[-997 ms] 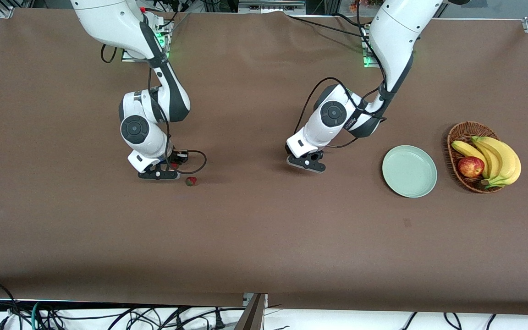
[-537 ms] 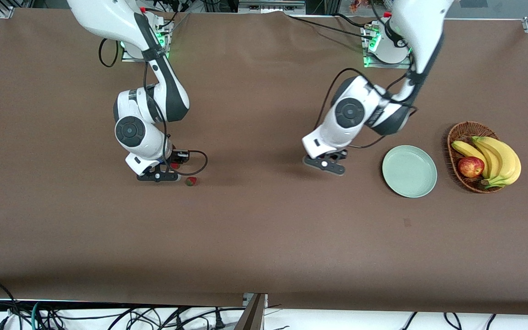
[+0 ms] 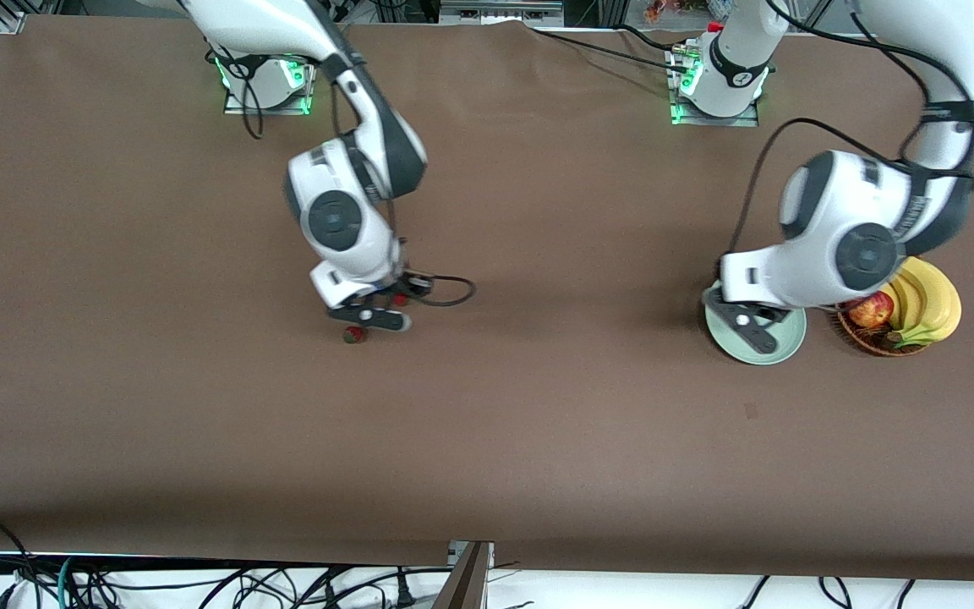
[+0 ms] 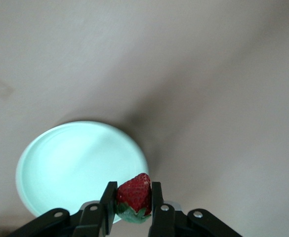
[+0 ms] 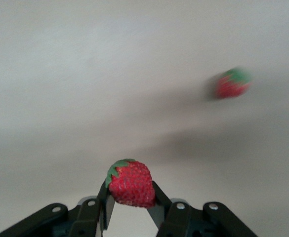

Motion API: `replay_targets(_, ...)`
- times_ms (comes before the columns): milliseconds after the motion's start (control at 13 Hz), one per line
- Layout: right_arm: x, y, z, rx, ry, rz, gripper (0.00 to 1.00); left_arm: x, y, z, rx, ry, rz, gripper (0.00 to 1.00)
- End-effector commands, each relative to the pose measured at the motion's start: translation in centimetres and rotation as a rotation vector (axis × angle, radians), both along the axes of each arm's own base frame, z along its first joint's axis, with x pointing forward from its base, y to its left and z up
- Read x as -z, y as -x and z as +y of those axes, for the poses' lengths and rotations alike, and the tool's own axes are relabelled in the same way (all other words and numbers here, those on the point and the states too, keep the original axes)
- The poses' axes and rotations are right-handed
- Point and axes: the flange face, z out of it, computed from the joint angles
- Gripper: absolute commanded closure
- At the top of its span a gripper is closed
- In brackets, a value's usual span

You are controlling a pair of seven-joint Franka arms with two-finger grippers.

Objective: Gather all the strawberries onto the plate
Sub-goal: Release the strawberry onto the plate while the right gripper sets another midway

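My left gripper (image 4: pixel 133 210) pinches red berry (image 4: pixel 134 197), green cap, over mint plate (image 4: pixel 60 168). Right gripper (image 5: pixel 130 207) pinches 2nd berry (image 5: pixel 131 183) above table; 3rd berry (image 3: pixel 355 335) lies on table (image 3: pixel 487 423) below.

Matt brown cover, glossy arms, smooth plate, pitted berries

The table (image 3: pixel 538 440) has a matt brown cover, like cloth or paper, with light creases. Both arms have glossy white shells that look like plastic. The left gripper (image 4: pixel 133 207) and the right gripper (image 5: pixel 130 205) have matt black fingers. The plate (image 4: pixel 60 168) is smooth and pale mint, with a soft shine. Each held strawberry (image 4: pixel 134 193) (image 5: pixel 131 183) has rough, pitted red skin. The basket (image 3: pixel 863 338), at three o'clock from the plate, is brown woven wicker; the apple (image 3: pixel 869 309) is glossy and the bananas (image 3: pixel 927 304) are smooth.
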Motion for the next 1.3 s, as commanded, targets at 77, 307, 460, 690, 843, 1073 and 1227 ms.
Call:
replay_targets(77, 2.7, 1.5, 10.6, 0.136, -0.020, -0.028, 0.75, 4.0, -1.1, 6.2, 0.217, 0.091, 0.026, 0.91)
replay_targets(307, 5.3, 5.6, 17.6, 0.225, -0.087, -0.100, 0.74, 7.7, -1.1, 9.5, 0.272, 0.175, 0.026, 0.91)
replay_targets(460, 7.1, 8.0, 20.4, 0.275, -0.139, -0.140, 0.71, 9.6, -0.9, 9.2, 0.274, 0.181, 0.016, 0.88)
replay_targets(690, 8.2, 8.8, 21.2, 0.287, -0.159, -0.157, 0.43, 12.3, 0.4, 8.6, 0.298, 0.184, -0.026, 0.84)
replay_targets(843, 8.0, 9.0, 21.3, 0.283, -0.159, -0.157, 0.13, 12.4, 0.4, 8.4, 0.300, 0.185, -0.028, 0.37)
replay_targets(1073, 6.5, 8.6, 21.2, 0.280, -0.166, -0.165, 0.03, 10.6, 0.0, 8.6, 0.320, 0.181, -0.049, 0.00)
replay_targets(1227, 3.8, 7.7, 20.1, 0.268, -0.122, -0.147, 0.02, 7.2, -0.2, 7.4, 0.335, 0.182, -0.068, 0.00)
